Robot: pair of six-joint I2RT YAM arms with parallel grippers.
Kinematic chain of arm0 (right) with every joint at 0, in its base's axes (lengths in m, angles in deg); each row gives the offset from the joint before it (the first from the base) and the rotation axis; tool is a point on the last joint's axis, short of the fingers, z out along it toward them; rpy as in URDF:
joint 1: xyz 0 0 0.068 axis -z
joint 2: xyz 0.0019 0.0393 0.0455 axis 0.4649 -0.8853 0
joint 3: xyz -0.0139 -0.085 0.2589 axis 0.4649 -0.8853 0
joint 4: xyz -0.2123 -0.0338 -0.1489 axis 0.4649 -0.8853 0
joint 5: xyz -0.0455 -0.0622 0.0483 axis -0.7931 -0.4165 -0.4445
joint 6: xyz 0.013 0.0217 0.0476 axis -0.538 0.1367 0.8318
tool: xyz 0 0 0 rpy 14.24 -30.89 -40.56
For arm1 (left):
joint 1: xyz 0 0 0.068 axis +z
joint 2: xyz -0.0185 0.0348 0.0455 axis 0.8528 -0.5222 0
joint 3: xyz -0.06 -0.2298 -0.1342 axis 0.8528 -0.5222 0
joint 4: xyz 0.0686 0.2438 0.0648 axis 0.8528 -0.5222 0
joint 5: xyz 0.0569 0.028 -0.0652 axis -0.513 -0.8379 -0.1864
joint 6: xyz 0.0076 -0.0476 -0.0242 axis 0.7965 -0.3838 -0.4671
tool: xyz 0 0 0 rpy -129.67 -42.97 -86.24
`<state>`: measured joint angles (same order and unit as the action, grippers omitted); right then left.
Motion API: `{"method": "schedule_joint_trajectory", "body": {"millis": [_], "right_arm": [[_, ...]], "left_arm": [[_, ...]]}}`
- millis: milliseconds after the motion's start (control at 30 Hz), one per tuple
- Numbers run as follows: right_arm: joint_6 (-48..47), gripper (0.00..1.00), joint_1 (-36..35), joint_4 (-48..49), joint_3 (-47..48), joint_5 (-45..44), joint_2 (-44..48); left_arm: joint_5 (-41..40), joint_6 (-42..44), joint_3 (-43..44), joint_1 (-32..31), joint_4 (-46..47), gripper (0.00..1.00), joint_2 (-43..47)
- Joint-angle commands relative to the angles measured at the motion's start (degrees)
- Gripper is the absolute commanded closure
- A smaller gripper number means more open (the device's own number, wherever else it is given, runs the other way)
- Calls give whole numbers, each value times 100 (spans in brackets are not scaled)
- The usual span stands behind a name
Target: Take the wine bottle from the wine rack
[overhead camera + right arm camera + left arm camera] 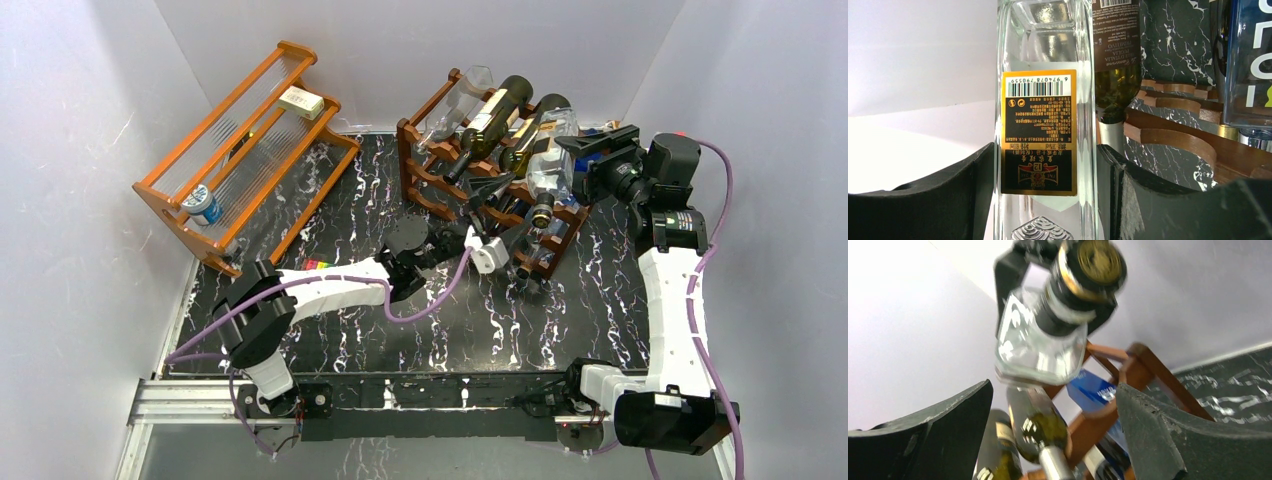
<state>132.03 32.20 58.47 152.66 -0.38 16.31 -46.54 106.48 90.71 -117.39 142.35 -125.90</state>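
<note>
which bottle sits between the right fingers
The clear square bottle with the black-and-gold label; the dark green bottle and blue bottle lie outside them.

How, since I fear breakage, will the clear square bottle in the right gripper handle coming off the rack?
The clear bottle is thick glass, so probably rigid, heavy for its size and breakable if dropped. Its smooth walls may slip in the right gripper. Flat sides suggest it would not roll easily.

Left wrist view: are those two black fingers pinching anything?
No, the left gripper is open, its fingers apart and touching nothing; the clear bottle sits beyond them.
</note>
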Motion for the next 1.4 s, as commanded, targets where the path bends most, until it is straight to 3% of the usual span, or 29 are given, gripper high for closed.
{"method": "schedule_joint_trajectory", "body": {"millis": [0, 167, 567, 1000, 1033, 1100, 1367], "right_arm": [[152, 94, 31, 762, 486, 338, 200], [164, 94, 26, 736, 486, 363, 169], [242, 95, 27, 675, 461, 619, 171], [306, 94, 31, 659, 357, 712, 283], [299, 93, 34, 662, 333, 695, 296], [297, 90, 34, 659, 249, 689, 317], [118, 58, 27, 579, 16, 414, 523]], "left_arm": [[140, 173, 552, -234, 897, 10, -55], [241, 200, 698, -390, 893, 14, -108], [354, 259, 1179, -492, 860, 40, -567], [155, 667, 1440, -648, 537, 69, -477], [140, 657, 1474, -664, 500, 76, -449], [31, 511, 1536, -689, 437, 100, -389], [-522, -77, 1739, -779, 470, 100, -256]]}}
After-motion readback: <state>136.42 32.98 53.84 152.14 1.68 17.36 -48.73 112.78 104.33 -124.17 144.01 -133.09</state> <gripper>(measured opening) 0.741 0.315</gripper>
